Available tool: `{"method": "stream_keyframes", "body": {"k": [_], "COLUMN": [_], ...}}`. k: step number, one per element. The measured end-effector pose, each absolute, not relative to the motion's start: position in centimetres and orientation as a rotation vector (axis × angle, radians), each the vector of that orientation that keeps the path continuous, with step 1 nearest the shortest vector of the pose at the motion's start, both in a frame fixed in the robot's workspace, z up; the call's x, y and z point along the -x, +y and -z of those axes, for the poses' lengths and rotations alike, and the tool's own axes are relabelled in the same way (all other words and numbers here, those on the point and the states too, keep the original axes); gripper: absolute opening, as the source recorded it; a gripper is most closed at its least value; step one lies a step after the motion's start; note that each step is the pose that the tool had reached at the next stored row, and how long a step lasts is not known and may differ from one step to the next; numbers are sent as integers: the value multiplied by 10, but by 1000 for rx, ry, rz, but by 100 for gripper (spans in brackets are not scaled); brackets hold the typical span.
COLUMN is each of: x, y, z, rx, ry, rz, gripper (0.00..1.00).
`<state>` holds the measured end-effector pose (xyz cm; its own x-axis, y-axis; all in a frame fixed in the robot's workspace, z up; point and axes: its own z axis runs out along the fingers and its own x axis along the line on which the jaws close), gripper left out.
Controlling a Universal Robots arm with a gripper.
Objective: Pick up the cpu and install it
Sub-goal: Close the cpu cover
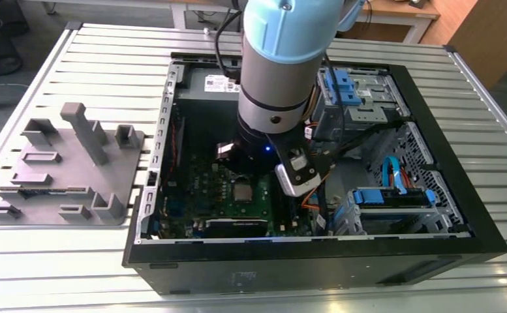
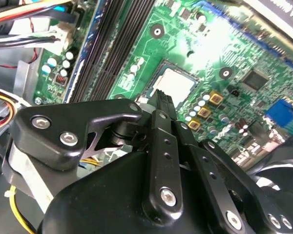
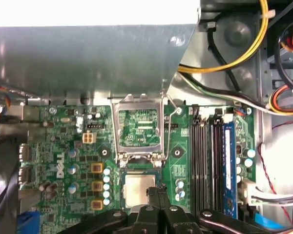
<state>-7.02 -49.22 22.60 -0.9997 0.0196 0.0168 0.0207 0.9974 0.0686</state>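
As I watch from beside the table, the arm (image 1: 275, 65) reaches down into the open computer case (image 1: 323, 254), and the cpu (image 3: 136, 190) lies flat in its socket (image 3: 122, 180) on the green motherboard (image 3: 68, 146). It is a small silver square, so it has no long axis to speak of, and its sides run along the sides of the socket. In the exterior view the chip is at about 7 o'clock from the wrist of the arm, just beside its black end.

The gripper (image 3: 156, 191) hangs directly over the chip, near one corner. That corner is on the side of the memory slots (image 3: 205, 161) and toward the hinged socket plate (image 3: 118, 131). This plate stands open, so the chip is not yet locked down.

The two fingers (image 3: 152, 196) are pressed together, and I see nothing between them. The second wrist view gives the same narrow closed tip over the edge of the chip. Whether the tip touches the metal top or hovers a little above it, I cannot tell.

The grey holder tray (image 1: 62, 169) lies outside the case, at 9 o'clock from it in the exterior view.
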Motion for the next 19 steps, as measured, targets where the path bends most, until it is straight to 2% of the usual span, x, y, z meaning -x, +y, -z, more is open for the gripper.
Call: {"method": "stream_keyframes", "body": {"k": [19], "x": [68], "y": [-480], "z": [-226], "rx": [30], "ry": [-3123], "rz": [108], "gripper": [11]}}
